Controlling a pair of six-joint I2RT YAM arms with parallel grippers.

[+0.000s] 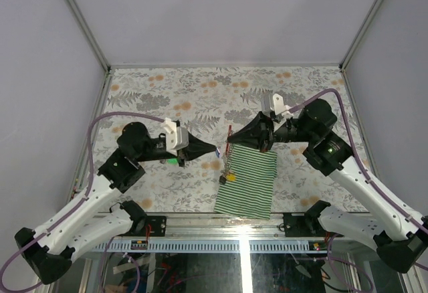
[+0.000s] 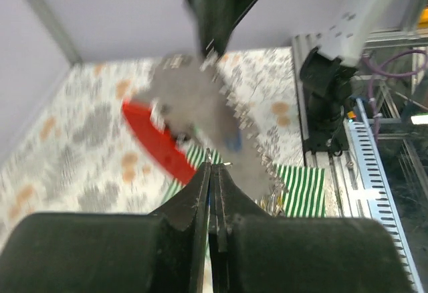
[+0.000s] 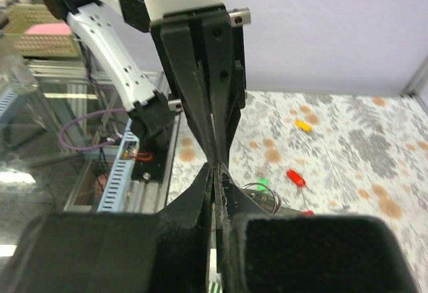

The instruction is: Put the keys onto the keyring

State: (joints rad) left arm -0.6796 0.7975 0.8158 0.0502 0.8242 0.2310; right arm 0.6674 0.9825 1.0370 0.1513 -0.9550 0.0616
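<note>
keyring (image 1: 227,162) hangs mid-scene over striped cloth's (image 1: 251,186) left edge; yellow-tagged key (image 1: 230,178) at its low end; right gripper (image 1: 229,147) clamped on its top; left gripper (image 1: 215,150) pinched together just left, hold unclear; green-tagged key (image 1: 172,161) lies on table (image 1: 167,99) further left

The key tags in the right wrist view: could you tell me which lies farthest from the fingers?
The yellow tag, alone on the floral table, beyond the red tag and the green tag.
</note>
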